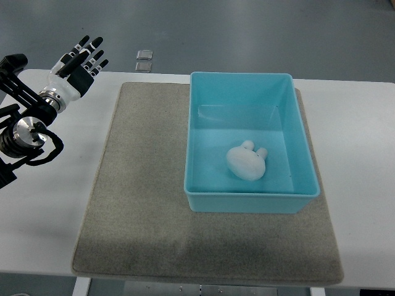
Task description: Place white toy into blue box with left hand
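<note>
The left arm is cut off by the picture's edge, so only its forearm, cables and left hand show, fingers spread and holding nothing, over the table's far corner. Well off to that hand's right, the soft, rounded white toy (two stubby ears) lies inside the smooth, rectangular blue box. The box stands on a coarse grey mat covering the white table.

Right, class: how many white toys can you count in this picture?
1. The white toy lies inside the blue box, toward its near side. Nothing seems hidden.
</note>
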### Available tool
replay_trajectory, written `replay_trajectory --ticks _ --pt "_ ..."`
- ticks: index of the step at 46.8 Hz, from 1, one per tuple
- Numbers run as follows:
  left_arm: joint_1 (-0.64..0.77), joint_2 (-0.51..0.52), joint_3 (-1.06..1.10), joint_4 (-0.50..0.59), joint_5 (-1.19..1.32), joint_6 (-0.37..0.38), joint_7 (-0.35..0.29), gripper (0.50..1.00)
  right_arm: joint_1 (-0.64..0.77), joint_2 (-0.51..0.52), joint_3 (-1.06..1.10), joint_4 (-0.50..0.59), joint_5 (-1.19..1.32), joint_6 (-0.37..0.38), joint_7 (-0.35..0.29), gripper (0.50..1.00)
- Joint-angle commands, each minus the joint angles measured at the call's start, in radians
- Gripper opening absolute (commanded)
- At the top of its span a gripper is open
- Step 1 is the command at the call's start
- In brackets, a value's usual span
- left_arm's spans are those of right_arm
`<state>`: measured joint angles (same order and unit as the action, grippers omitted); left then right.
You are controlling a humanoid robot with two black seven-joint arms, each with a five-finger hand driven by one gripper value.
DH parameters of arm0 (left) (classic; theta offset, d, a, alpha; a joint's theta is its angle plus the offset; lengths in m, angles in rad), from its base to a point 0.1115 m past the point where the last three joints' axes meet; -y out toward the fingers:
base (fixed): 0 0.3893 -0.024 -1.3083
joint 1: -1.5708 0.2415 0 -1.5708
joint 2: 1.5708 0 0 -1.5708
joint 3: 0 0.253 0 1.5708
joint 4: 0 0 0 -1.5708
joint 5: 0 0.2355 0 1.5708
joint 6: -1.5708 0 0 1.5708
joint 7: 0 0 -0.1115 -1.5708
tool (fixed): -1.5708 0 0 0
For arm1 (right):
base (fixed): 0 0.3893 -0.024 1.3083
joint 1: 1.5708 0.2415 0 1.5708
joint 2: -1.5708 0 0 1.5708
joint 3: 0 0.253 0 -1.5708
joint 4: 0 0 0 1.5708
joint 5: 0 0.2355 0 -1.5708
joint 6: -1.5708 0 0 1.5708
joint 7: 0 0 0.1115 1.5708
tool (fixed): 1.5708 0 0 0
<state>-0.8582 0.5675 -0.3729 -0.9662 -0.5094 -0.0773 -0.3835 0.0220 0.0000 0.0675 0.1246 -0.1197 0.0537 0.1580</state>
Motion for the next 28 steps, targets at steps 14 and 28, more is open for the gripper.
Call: replay_trajectory --ticks 14,28 --pt "0.011 -0.015 -0.038 0.000 0.028 -0.018 -0.043 1.000 -0.001 0.000 0.003 0.015 -0.003 0.012 0.000 0.936" --pt "0.015 -0.055 -0.046 0.000 0.029 -0.010 -0.069 1.000 -0.001 0.000 0.002 0.015 -0.005 0.012 0.000 0.936"
